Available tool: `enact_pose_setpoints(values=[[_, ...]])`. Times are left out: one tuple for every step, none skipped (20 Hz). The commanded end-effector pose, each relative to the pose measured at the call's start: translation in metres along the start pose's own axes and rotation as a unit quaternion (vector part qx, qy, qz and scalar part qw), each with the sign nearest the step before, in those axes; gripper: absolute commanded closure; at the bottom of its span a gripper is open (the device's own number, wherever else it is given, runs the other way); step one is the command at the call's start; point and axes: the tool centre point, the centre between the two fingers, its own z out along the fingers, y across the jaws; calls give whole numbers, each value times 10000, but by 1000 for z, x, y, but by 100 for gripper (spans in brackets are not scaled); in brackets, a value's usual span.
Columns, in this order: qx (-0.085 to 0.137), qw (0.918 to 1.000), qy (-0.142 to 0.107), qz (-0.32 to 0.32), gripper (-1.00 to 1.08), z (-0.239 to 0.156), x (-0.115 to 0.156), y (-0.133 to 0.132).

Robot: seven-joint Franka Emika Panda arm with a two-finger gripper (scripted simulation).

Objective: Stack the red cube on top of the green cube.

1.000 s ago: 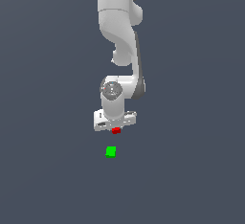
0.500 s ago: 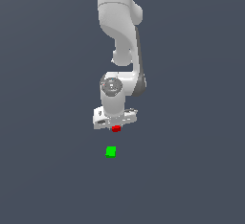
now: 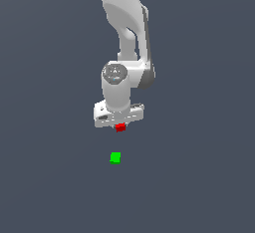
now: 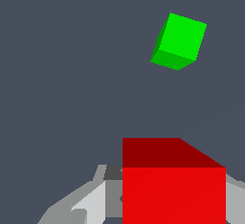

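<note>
End effector (image 3: 120,126): pointing downward, fingers apparently clamping the red cube (image 3: 120,127), though its tips are barely showing. Green cube (image 3: 115,158): sitting alone on the table (image 3: 45,177), near and apart from the red cube.

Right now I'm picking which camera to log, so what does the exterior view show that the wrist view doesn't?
Only the exterior view shows the white arm reaching down from above, the whole hand, and the gap between the two cubes. Only the wrist view shows, close up, the red cube with finger parts beside it and the green cube with its faces visible. Both show the red cube at the hand, the green cube apart from it, and the dark floor.
</note>
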Motion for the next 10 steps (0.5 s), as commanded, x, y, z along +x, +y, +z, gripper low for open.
enact_pose_setpoints(values=[[1,10000,-3,0,108,-12,0,0],[1,10000,-3,0,108,-15,0,0],[1,10000,-3,0,108,-17,0,0],[1,10000,-3,0,108,-19,1,0],[1,10000,-3,0,108,-20,1,0],[1,10000,-3,0,108,-20,1,0],[0,10000,2,0,108,-18,1,0],[0,10000,2,0,108,-18,1,0],[0,10000,2,0,108,-18,1,0],[0,10000,2,0,108,-18,2,1]])
